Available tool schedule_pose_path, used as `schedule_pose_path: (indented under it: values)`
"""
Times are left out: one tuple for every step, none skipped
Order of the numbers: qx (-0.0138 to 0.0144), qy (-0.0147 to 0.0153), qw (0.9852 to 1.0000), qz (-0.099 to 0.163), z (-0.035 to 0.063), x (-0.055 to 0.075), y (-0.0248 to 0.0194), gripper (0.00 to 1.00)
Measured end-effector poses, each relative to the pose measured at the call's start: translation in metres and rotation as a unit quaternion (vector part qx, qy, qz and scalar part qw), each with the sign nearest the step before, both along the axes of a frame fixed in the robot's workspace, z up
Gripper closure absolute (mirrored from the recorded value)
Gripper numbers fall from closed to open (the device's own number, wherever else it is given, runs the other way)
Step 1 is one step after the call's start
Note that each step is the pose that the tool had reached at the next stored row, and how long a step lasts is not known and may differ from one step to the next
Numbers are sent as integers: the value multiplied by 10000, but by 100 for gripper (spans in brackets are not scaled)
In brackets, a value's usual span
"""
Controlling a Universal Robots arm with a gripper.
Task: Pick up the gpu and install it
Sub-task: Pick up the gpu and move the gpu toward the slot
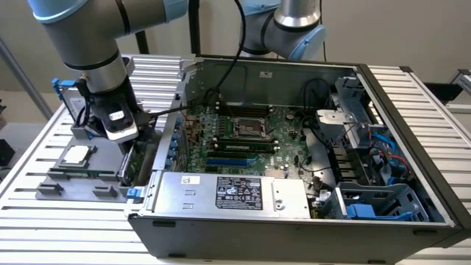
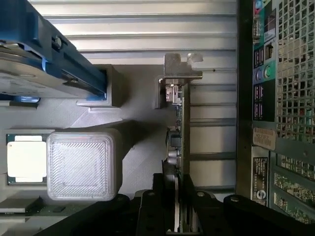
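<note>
Slatted tbl [image 1: 66,234]; end effector [image 2: 179,184] grips gpu [image 2: 184,128].

1. The table [image 1: 438,108] is a bed of pale metal slats with dark gaps between them, running under everything and showing on both sides of the exterior view.
2. A dark, open computer case [image 1: 294,237] lies directly on it, taking up the middle and the exterior view's right.
3. A grey moulded holder [image 1: 77,186] sits on the slats just beside the case, on the exterior view's left.
</note>
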State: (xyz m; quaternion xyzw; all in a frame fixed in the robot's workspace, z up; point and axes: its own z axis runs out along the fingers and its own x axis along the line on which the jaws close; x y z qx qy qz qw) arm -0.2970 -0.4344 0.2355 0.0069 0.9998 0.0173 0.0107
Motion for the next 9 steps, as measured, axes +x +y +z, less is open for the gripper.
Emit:
schedule_pose_path:
  values:
    - [0, 0, 10000, 56, 0, -3, 0, 100]
    - [0, 0, 9999, 111, 0, -6, 0, 100]
    - [0, 0, 9999, 163, 0, -11, 0, 100]
    - [0, 0, 9998, 199, 0, -13, 0, 100]
    - [0, 0, 9998, 208, 0, -13, 0, 100]
    - [0, 0, 9998, 208, 0, -13, 0, 100]
    - [0, 0, 9998, 208, 0, -13, 0, 100]
    - [0, 0, 9998, 209, 0, -13, 0, 100]
    - [0, 0, 9998, 208, 0, -13, 0, 100]
